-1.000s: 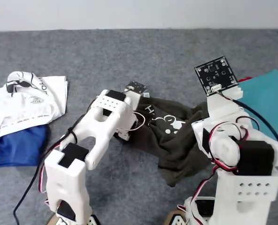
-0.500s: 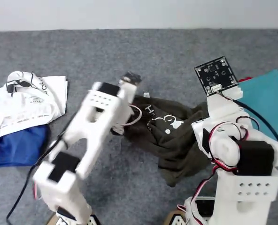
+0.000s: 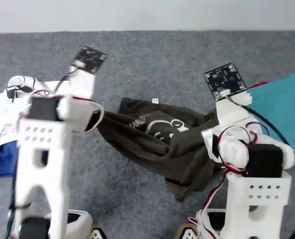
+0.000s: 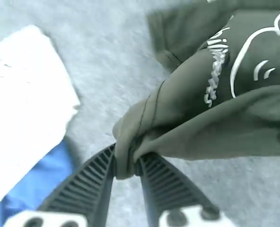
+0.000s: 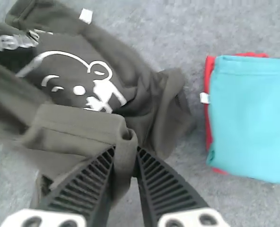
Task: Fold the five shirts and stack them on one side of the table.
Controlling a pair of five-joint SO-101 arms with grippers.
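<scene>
The dark shirt [image 3: 157, 142] lay bunched in the middle of the table [image 3: 177, 55], its long axis running left to right, a small white tag at the far side. The left gripper [image 4: 126, 161] pinched one fold and the right gripper [image 5: 126, 155] another. A red shirt [image 5: 208, 80] lay mostly hidden under a teal shirt [image 5: 251, 113].

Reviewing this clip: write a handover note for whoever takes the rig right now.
Left gripper: shut on a bunched edge of the dark olive printed shirt.
Right gripper: shut on another edge.
The shirt is bunched between them mid-table, unfolded.
Folded teal shirt lies on a red shirt on the right; white shirt partly over a blue shirt on the left.
Remaining: fold the olive shirt, gather all five into one stack.
</scene>
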